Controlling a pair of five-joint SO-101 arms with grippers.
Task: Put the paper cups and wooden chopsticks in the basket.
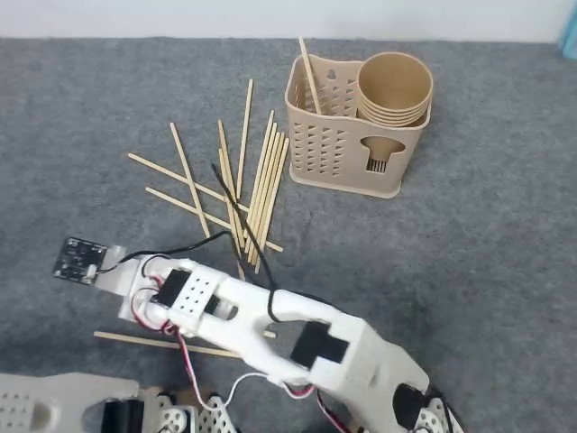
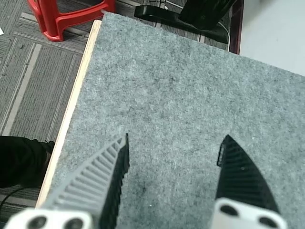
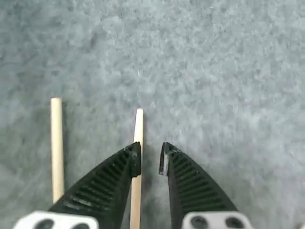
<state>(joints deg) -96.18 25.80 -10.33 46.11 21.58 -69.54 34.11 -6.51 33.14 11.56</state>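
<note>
At the near left corner of the high view we see the left arm (image 1: 54,406) folded low. Its left gripper (image 2: 176,140) hangs w/ jaws wide apart over bare grey mat (image 2: 181,90), nothing betw. them, close to the table's wooden edge (image 2: 71,105), w/ a red stool (image 2: 62,16) beyond. Next over, the right arm (image 1: 270,325) stretches across the near side of the mat, above a lone chopstick (image 1: 135,340) lying flat. The right gripper (image 3: 150,156) sits low over the mat, jaws a narrow slit apart w/ mat showing in the gap. One chopstick (image 3: 138,125) passes behind one fingertip (image 3: 132,156), not betw. the two; we can't tell if it touches. A second chopstick (image 3: 56,143) lies parallel, apart from it. Mid-mat, loose chopsticks (image 1: 248,180) lie fanned & crossing, a black cable (image 1: 236,209) running over them. Far right, the basket (image 1: 338,153) stands upright: a single chopstick (image 1: 309,65) leans in its left compartment, & a nested stack of paper cups (image 1: 395,86) sits in the right one.
</note>
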